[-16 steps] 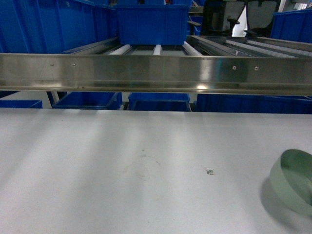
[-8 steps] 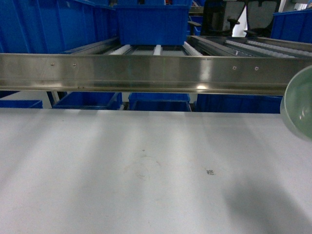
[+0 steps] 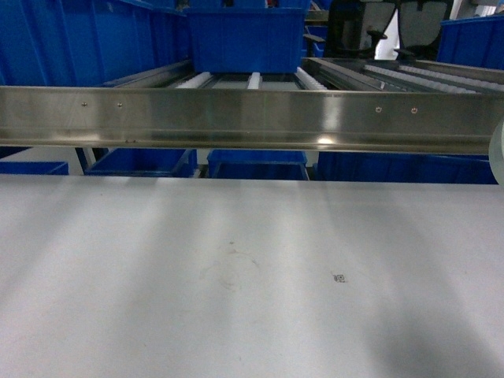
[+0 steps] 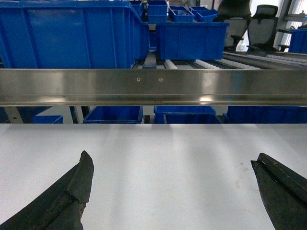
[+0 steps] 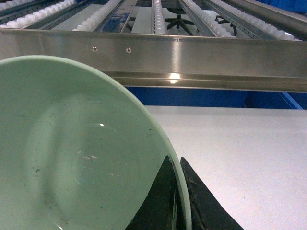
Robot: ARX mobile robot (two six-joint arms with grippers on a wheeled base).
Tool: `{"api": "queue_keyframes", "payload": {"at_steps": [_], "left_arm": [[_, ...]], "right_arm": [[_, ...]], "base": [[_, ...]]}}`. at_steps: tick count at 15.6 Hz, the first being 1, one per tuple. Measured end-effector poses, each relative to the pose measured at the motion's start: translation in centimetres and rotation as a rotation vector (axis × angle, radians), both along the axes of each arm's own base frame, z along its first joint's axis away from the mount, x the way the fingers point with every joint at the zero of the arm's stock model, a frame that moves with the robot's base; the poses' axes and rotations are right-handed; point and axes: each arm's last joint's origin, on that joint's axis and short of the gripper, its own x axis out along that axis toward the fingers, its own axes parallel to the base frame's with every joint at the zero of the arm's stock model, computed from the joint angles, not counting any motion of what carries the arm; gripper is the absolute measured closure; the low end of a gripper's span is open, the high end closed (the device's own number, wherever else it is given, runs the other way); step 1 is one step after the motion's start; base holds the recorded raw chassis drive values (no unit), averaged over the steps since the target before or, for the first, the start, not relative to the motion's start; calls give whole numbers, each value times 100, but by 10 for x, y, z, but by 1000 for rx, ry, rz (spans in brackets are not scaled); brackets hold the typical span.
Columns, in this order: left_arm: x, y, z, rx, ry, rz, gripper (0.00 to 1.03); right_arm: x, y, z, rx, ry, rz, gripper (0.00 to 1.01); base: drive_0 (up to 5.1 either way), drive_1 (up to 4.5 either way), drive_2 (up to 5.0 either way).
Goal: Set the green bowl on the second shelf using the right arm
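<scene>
The pale green bowl [image 5: 81, 153] fills the left of the right wrist view, held up off the white table [image 5: 240, 153]. My right gripper [image 5: 176, 168] is shut on its rim, one black finger inside and one outside. In the head view only a pale sliver of the green bowl [image 3: 498, 153] shows at the right edge, level with the steel front rail of the second shelf [image 3: 252, 118]. The right arm itself is out of that view. The shelf's roller tracks [image 5: 158, 14] lie just beyond and above the bowl. My left gripper [image 4: 171, 163] hangs open over the bare table.
A large blue crate [image 3: 246, 38] stands on the rollers at the shelf's middle, with a bigger blue crate [image 4: 67, 36] to its left. More blue crates [image 3: 256, 165] sit under the shelf behind the table. Office chairs [image 3: 394, 27] stand far back on the right.
The green bowl has risen from the table at the lower right to rail height and slid almost out of the head view's right edge.
</scene>
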Motion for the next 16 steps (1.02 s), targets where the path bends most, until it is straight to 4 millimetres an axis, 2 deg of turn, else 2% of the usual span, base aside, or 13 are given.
{"api": "queue_keyframes", "payload": {"at_steps": [16], "left_arm": [[0,0,0,0,2,0,5]], "right_arm": [[-1,1,2,7,-8,-1,99]], "base": [[0,0,0]]}}
